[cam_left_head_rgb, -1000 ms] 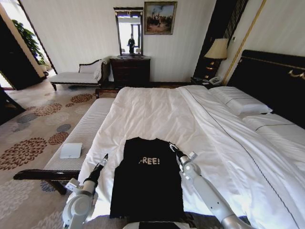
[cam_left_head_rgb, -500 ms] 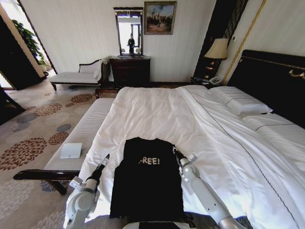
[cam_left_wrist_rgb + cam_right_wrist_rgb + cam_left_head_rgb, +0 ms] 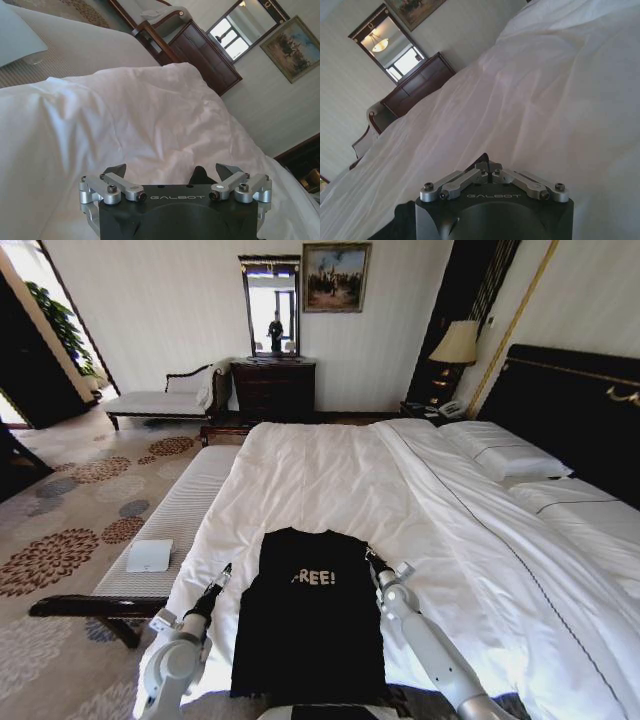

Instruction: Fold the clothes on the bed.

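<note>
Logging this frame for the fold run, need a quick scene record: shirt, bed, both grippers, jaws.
clothes: black T-shirt, "FREE!" lettering up, lying flat, sleeves tucked in
bed: white duvet, shirt at its near edge
left gripper: beside shirt's left edge, jaws open
right gripper: at shirt's right edge, jaws shut
bench: striped, left of bed

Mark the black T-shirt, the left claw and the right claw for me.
black T-shirt (image 3: 310,625): head view, plain fabric below the FREE! lettering.
left claw (image 3: 222,572): head view, dark fingertips beside the shirt's left edge.
right claw (image 3: 371,557): head view, fingertips at the shirt's right edge.
</note>
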You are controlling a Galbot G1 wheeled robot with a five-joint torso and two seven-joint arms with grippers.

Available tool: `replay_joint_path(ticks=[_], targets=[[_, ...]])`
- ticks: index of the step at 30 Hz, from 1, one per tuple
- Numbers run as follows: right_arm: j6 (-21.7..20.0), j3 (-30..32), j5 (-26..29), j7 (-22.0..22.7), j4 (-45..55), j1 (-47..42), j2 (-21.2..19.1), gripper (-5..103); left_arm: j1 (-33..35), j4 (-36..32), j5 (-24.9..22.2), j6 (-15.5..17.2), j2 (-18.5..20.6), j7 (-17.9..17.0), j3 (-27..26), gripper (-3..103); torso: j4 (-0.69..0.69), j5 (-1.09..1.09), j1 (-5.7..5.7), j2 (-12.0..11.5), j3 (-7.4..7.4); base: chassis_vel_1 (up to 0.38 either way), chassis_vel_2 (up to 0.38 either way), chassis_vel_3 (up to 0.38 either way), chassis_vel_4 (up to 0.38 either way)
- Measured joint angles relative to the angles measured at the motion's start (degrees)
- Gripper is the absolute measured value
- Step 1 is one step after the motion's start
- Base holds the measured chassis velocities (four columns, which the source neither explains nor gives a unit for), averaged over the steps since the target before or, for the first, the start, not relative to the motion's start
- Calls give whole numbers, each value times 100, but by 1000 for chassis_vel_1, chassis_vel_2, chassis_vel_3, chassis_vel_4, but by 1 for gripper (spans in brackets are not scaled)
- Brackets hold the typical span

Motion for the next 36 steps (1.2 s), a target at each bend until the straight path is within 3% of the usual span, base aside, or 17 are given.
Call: replay_joint_path(ticks=[7,16,25,30,36], targets=[[29,76,-126,186,499,-202,-139,0,-644,570,-42,70,324,0,274,100,-1,-1,-1,0,0,0,0,0,0],[29,66,-314,337,682,-348,-121,0,-2185,2060,132,120,466,-37,1167,100,-2,-1,0,0,1,0,0,0,0],[30,141,-405,381,726,-451,-179,0,-3447,3570,262,6,62,92,1784,100,-2,1,0,0,0,0,0,0,0],[32,162,-415,394,777,-464,-201,0,-3794,4221,456,-73,-152,231,1882,100,0,1,0,0,0,0,0,0,0],[32,168,-419,402,803,-476,-181,0,-3940,4528,485,-169,-286,331,1837,101,-1,1,0,1,0,0,0,0,0]])
